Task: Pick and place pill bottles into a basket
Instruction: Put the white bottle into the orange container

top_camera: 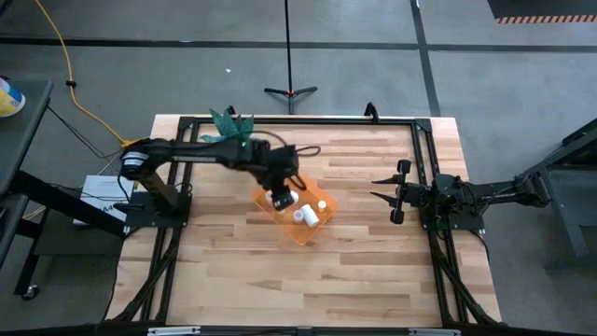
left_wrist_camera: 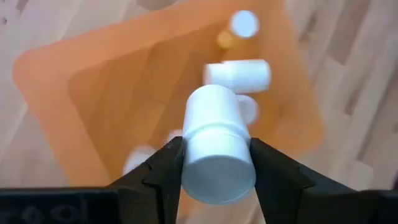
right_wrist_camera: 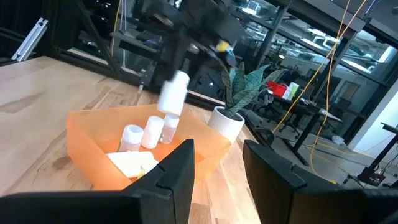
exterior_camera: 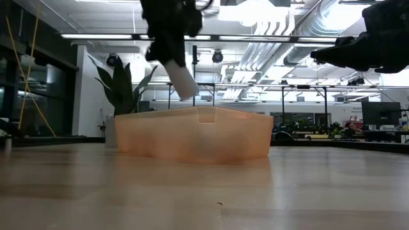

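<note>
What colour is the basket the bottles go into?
Translucent orange; the basket shows it best in the right wrist view.

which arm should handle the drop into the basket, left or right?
Left. Its claw is shut on a pill bottle and hangs above the orange basket, so it probably only needs to release. The right claw is open, holds nothing and waits off to the side, apart from the basket.
</note>
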